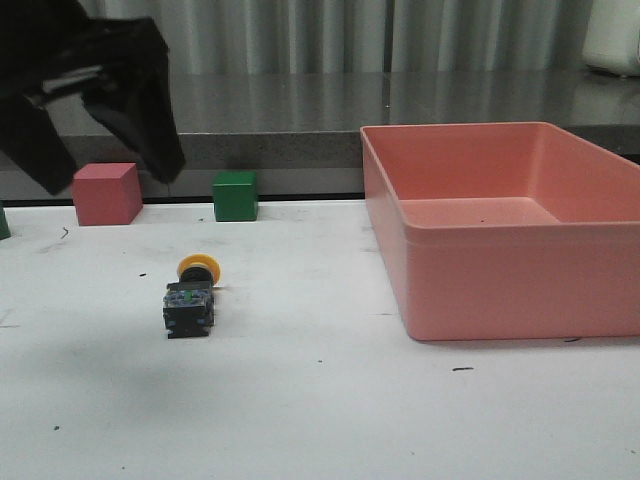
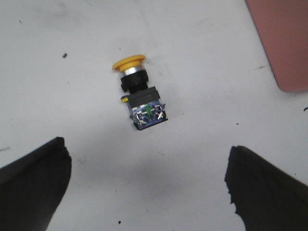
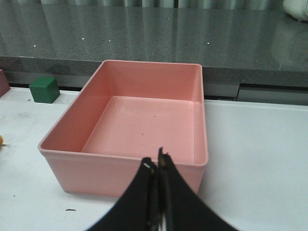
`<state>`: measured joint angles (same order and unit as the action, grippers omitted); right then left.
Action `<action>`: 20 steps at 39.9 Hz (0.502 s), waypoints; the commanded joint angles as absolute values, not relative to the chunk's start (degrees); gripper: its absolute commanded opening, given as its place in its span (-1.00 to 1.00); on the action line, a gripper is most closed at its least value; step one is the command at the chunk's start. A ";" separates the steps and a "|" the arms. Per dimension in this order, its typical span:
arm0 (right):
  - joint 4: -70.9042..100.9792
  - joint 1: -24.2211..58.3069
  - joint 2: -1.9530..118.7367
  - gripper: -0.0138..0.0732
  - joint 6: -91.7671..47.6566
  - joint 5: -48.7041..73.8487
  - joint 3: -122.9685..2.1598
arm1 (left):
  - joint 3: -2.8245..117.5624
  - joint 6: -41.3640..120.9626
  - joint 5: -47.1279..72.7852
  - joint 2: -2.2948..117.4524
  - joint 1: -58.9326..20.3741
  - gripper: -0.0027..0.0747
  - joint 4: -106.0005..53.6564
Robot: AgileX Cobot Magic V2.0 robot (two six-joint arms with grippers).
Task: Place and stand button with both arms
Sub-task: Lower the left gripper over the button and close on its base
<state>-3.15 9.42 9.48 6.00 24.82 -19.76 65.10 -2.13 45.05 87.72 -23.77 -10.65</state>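
The button [image 1: 190,298] lies on its side on the white table, yellow cap pointing away from me, clear-and-blue base toward me. It also shows in the left wrist view [image 2: 139,94]. My left gripper [image 1: 110,140] hangs open and empty high above the table at the far left, up and left of the button; in its wrist view [image 2: 147,168] the fingers stand wide apart with the button ahead of them. My right gripper [image 3: 157,166] is shut and empty, in front of the pink bin [image 3: 144,120]. It is out of the front view.
The large pink bin [image 1: 500,230] stands on the right half of the table. A pink cube [image 1: 105,193] and a green cube [image 1: 235,195] sit at the table's back edge, behind the button. A dark counter runs behind the table.
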 commanded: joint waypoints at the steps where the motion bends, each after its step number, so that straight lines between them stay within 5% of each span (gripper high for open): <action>1: -3.40 9.33 10.07 -0.84 5.86 20.16 -21.13 | 71.08 -3.08 48.45 91.82 -24.22 0.66 -12.76; 20: -3.40 9.33 10.07 -0.84 5.86 20.16 -21.13 | 93.87 -4.85 60.77 116.49 -24.09 0.66 -12.07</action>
<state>-3.13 9.42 9.48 6.00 24.82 -19.76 89.31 -3.73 59.55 117.07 -23.81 -11.55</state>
